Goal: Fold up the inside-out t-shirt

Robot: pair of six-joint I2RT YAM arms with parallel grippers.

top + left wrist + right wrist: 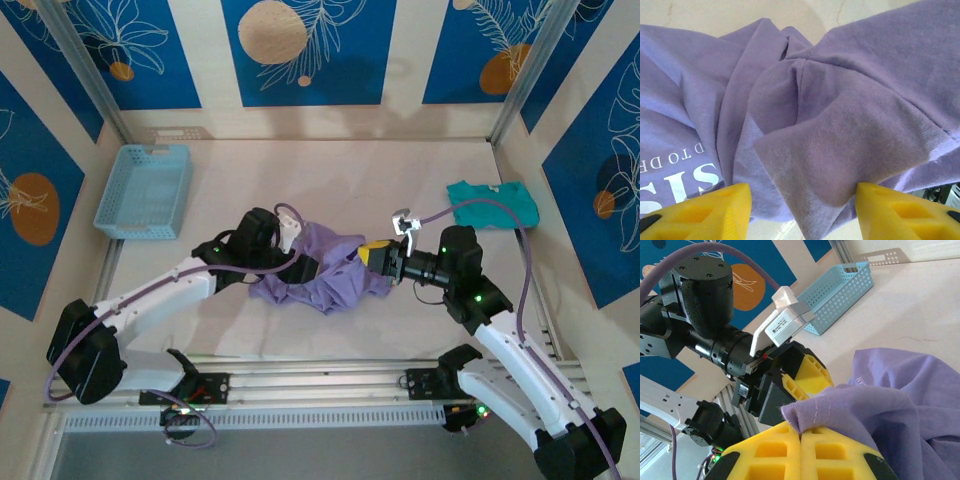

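The inside-out t-shirt (325,272) is a lavender-purple heap in the middle of the table, with white print showing on one part (670,175). My left gripper (312,268) reaches into its left side. It is open, and a loose fold of the cloth (840,150) hangs between its yellow fingers (715,207) without being pinched. My right gripper (376,254) is at the heap's right side, shut on a stitched edge of the t-shirt (840,400) and holding it up. The left gripper's yellow finger (815,374) sits just behind that pinched edge.
A light blue basket (145,190) stands at the back left of the table. A smaller teal-green shirt (492,203) lies at the back right. Metal frame posts and blue patterned walls ring the table, and the rail with both arm bases (320,385) runs along the near edge.
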